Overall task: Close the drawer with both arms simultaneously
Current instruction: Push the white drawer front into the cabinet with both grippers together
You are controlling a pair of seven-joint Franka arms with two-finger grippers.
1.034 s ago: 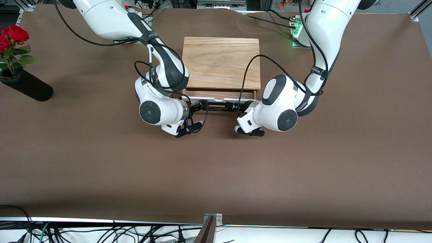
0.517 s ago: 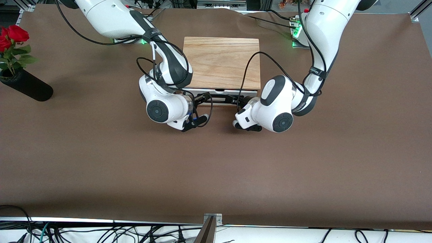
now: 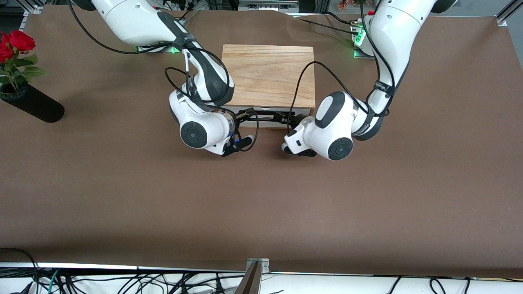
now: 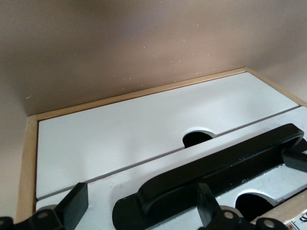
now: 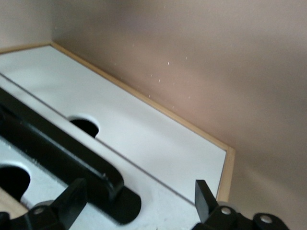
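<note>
Rose vase (image 3: pixel 34 105) near right arm's end

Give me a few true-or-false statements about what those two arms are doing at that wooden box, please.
1. The drawer is pulled far out of the wooden box. False: its white front sits flush with the box.
2. Both grippers are at the drawer's black handle. True: the left gripper and right gripper are open, fingers astride it.
3. A vase of red roses stands toward the right arm's end of the table. True.
4. The left gripper holds a rose. False: it holds nothing.
</note>
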